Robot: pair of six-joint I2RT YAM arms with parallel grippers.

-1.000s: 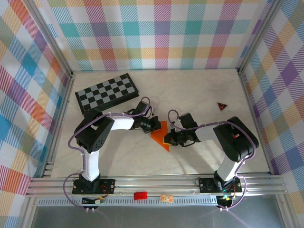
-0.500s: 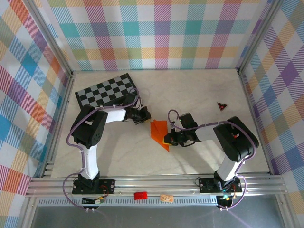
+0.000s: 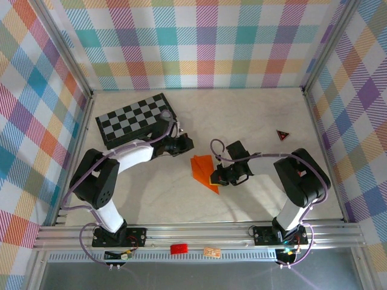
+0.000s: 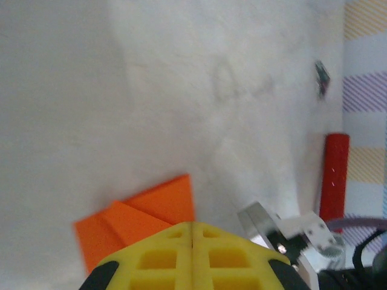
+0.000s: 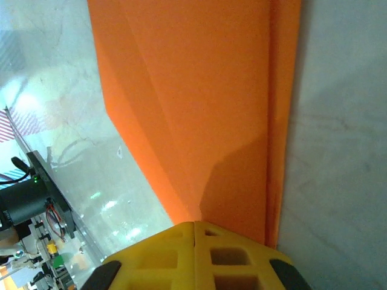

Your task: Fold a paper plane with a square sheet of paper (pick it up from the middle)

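Note:
The square sheet of paper (image 3: 203,170) is bright orange and lies folded into a pointed dart shape on the pale table, its tip toward the front. My right gripper (image 3: 214,179) is shut, and its yellow fingertips (image 5: 195,232) rest over the paper's (image 5: 199,103) right part, near a long crease. My left gripper (image 3: 187,144) is shut and empty. It sits just up and left of the paper, clear of it. In the left wrist view a corner of the orange paper (image 4: 142,214) shows just beyond the closed gripper (image 4: 192,225).
A black-and-grey checkerboard (image 3: 136,119) lies at the back left, close behind the left arm. A small dark red triangle (image 3: 282,135) sits at the right. A red cylinder (image 4: 334,175) lies near the striped wall. Plaid walls enclose the table.
My left gripper has drawn back from the paper toward the checkerboard. The right gripper has stayed at the paper's right edge. The paper has barely moved.

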